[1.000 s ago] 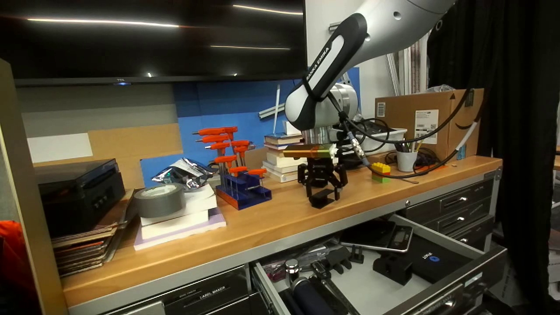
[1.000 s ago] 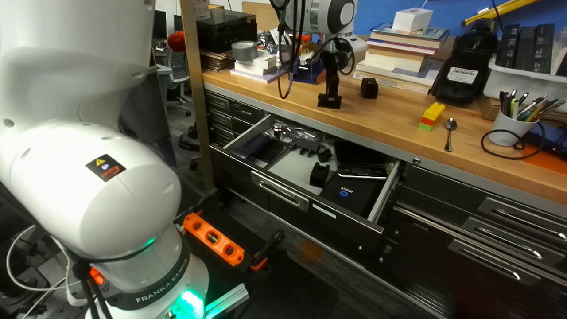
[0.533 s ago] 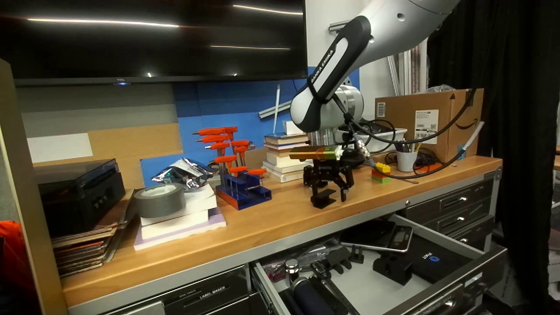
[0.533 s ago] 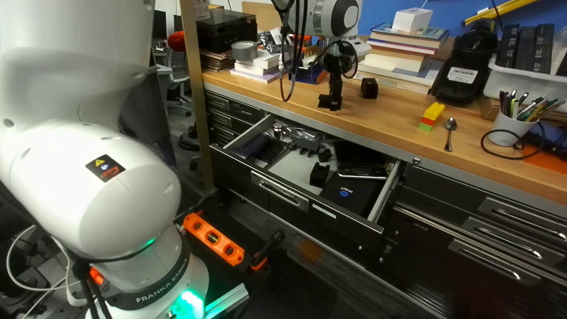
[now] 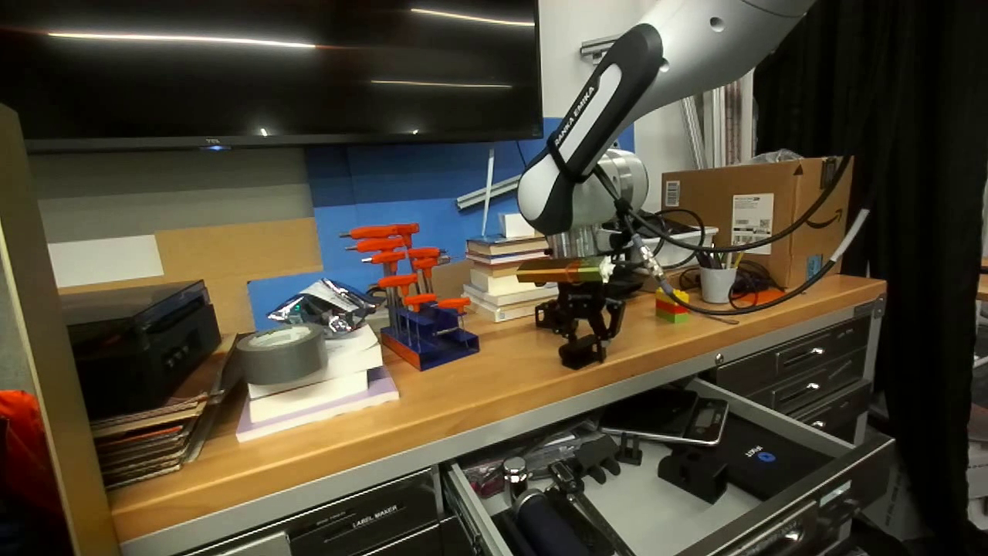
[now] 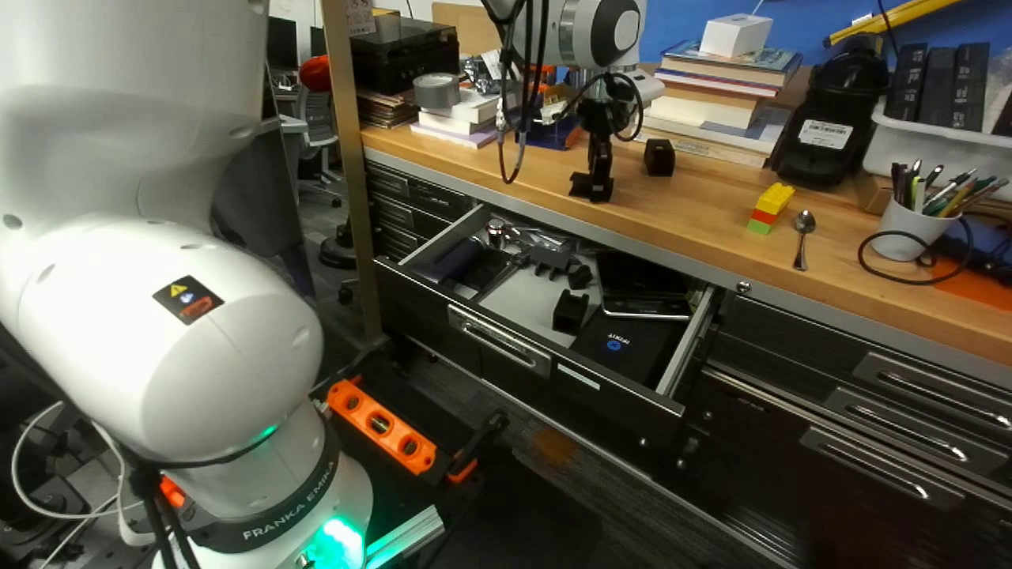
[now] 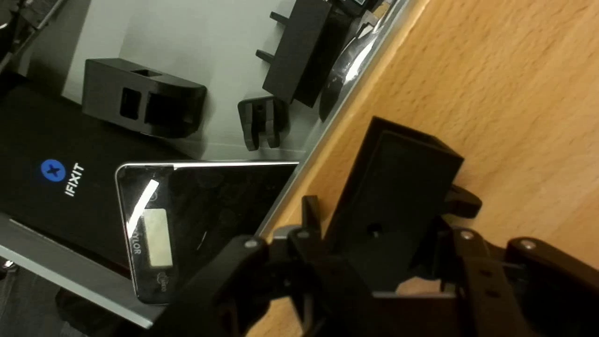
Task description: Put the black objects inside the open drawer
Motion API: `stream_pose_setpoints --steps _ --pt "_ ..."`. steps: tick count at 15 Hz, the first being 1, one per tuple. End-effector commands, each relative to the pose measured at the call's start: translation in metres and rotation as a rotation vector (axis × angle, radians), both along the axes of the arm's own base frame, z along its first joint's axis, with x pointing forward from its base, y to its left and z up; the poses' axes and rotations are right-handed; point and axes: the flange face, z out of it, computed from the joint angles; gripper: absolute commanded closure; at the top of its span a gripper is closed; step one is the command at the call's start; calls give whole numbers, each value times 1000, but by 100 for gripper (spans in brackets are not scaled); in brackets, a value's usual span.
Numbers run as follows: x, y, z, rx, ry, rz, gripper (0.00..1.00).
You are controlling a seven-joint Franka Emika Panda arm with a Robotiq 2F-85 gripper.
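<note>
In the wrist view a black block (image 7: 398,182) with a small hole and a rounded prong lies on the wooden worktop, close to the drawer. My gripper (image 7: 376,222) is low over it, one finger on each side. Wood shows between the left fingertip (image 7: 311,213) and the block, and contact on the right is too dark to judge. In an exterior view the same block (image 5: 577,354) sits under the jaws. A smaller black box (image 6: 659,157) stands farther back on the worktop. Below, the open drawer (image 6: 518,308) holds several black parts, including a black holder (image 7: 145,98).
Inside the drawer lie a flat scale (image 7: 206,224), a black IFIXIT case (image 7: 70,140) and a pronged black piece (image 7: 299,56). On the worktop are a hex-key stand (image 5: 428,336), stacked books (image 6: 711,103), toy bricks (image 6: 771,207), a spoon (image 6: 804,229) and a pen cup (image 6: 917,225).
The jaws have narrowed about the block in the last half second. Over the second, the arm has shifted slightly to the right in both exterior views, and the block now looks turned or tipped.
</note>
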Motion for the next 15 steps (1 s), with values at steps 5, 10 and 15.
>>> stream_pose_setpoints --steps 5,10,15 --pt "-31 -2 11 -23 2 83 75" --pt "-76 -12 10 -27 60 134 76" --pt "-130 -22 -11 65 142 390 77"
